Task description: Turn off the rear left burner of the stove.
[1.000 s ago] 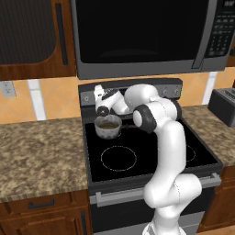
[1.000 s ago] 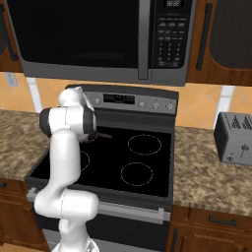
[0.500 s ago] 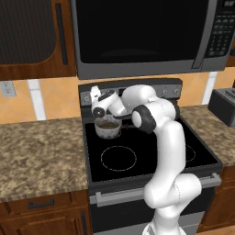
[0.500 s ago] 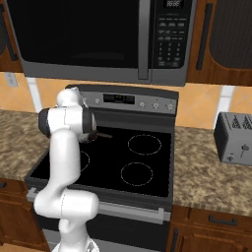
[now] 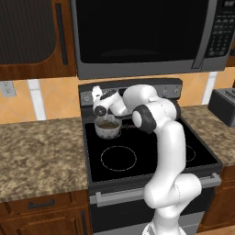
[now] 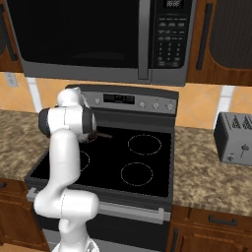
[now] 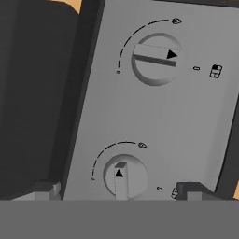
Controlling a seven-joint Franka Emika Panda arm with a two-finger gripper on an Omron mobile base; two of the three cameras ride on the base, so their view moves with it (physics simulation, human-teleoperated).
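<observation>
The stove (image 5: 151, 151) is a black glass-top range with a grey back panel (image 7: 154, 116). A small steel saucepan (image 5: 108, 126) stands on the rear left burner and hides it. My gripper (image 5: 97, 95) is up at the left end of the back panel, just above the saucepan. In the hand view my gripper (image 7: 119, 190) is open, its fingertips (image 7: 46, 189) either side of a round knob (image 7: 123, 176) without touching it. A second knob (image 7: 156, 57) sits further along the panel, its pointer turned sideways.
The front left burner ring (image 5: 118, 158) lies in front of the saucepan. A dark microwave (image 6: 98, 34) hangs low over the stove. More knobs (image 6: 156, 105) and a display (image 6: 118, 98) sit on the panel. A toaster (image 6: 235, 138) stands on the right counter.
My hand has edged a little to the left along the back panel. The jaws have stayed open and the saucepan has not moved.
</observation>
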